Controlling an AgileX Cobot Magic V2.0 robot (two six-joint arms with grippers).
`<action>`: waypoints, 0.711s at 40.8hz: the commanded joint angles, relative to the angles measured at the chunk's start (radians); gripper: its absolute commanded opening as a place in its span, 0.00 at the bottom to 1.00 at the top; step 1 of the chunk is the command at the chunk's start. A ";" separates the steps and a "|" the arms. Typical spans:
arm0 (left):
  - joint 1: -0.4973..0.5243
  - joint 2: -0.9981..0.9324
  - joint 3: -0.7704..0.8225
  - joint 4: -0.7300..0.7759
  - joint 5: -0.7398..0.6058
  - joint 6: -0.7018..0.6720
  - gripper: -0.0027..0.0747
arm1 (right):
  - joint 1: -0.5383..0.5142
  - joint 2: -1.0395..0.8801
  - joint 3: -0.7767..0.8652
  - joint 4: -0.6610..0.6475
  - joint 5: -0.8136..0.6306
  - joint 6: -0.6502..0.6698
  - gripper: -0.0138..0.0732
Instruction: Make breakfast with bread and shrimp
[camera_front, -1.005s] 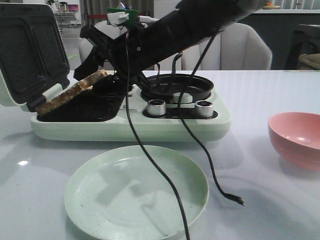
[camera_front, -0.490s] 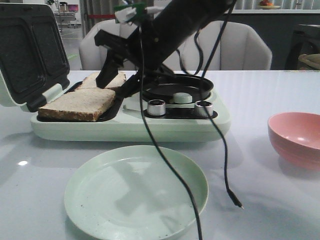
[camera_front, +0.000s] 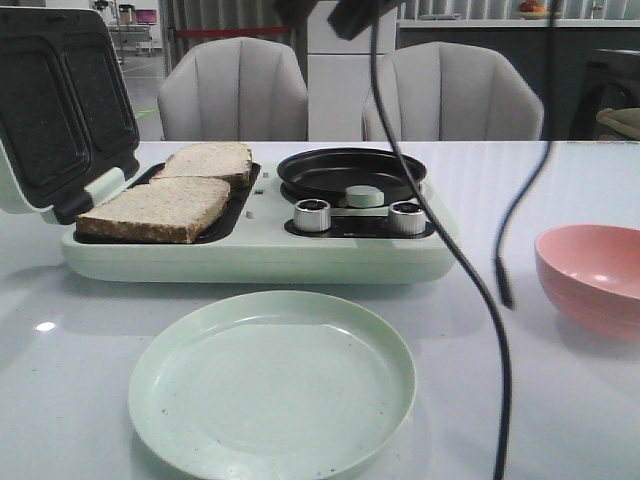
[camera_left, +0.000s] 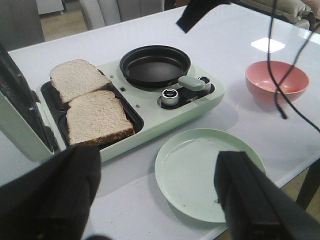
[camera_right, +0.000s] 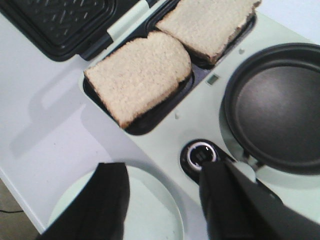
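Two bread slices lie flat side by side in the left tray of the pale-green sandwich maker (camera_front: 250, 255): the near slice (camera_front: 155, 208) and the far slice (camera_front: 205, 160). They also show in the left wrist view (camera_left: 97, 117) and the right wrist view (camera_right: 140, 75). Small peach and orange shrimp pieces (camera_left: 282, 89) lie in the pink bowl (camera_left: 276, 75). My left gripper (camera_left: 155, 200) is open and empty, high above the green plate (camera_left: 205, 175). My right gripper (camera_right: 160, 210) is open and empty, raised above the plate's edge and the cooker's knobs.
The cooker's lid (camera_front: 60, 100) stands open at the left. A black round pan (camera_front: 350, 170), two metal knobs (camera_front: 312, 214) and a pale-green knob (camera_front: 365, 196) sit on its right half. A black cable (camera_front: 480, 290) hangs in front. The pink bowl (camera_front: 590, 275) is at the right.
My right arm has lifted up and away from the bread tray, almost out of the front view. The slice it held tilted now lies flat in the tray, let go.
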 joint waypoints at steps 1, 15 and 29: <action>0.000 0.006 -0.027 -0.013 -0.080 -0.001 0.72 | -0.002 -0.168 0.092 -0.040 -0.073 0.001 0.67; 0.000 0.006 -0.027 -0.013 -0.072 -0.001 0.72 | -0.004 -0.709 0.599 -0.144 -0.085 0.019 0.67; 0.000 0.034 -0.027 -0.017 -0.040 -0.001 0.72 | -0.004 -1.241 0.896 -0.458 -0.034 0.365 0.67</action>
